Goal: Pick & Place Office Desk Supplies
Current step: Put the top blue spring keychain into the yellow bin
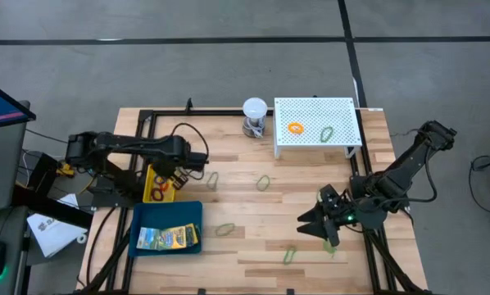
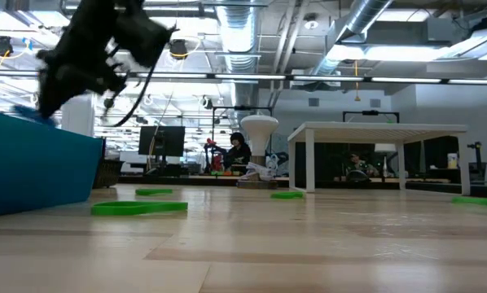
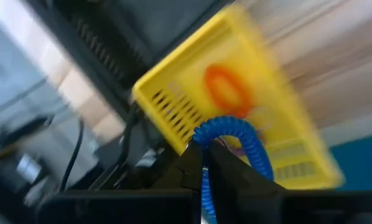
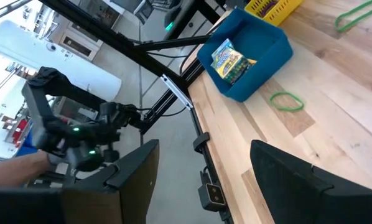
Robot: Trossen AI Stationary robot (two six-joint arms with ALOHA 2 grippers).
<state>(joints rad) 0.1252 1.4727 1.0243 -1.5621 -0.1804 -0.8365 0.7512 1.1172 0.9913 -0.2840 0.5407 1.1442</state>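
Observation:
My left gripper [image 3: 204,154] is shut on a blue loop [image 3: 236,132] and hangs over the yellow bin [image 3: 173,93], which has an orange loop [image 3: 226,90] inside. In the high view my left gripper [image 1: 179,170] is above the bin [image 1: 152,182]. The blue tray [image 1: 142,215] holds printed packets [image 1: 168,237]. My right gripper [image 1: 317,220] is open high over the table's right side, beside a green loop [image 1: 332,243]. More green loops [image 1: 264,182] [image 1: 225,229] [image 1: 290,255] lie flat on the wood. No black mesh basket shows. My left gripper pinches the blue loop between its two fingers at a strand [image 3: 204,142] that runs down between them. The rest of the loop arcs out past the fingertips. The loop is lifted clear, above the yellow bin.
A white perforated stand [image 1: 317,121] at the far right carries an orange loop [image 1: 295,128] and a green loop [image 1: 327,133]. A white ball-topped object [image 1: 255,115] stands next to it. Black frame rails run along the table's edges. Bare wood lies in the table's middle [image 1: 253,213].

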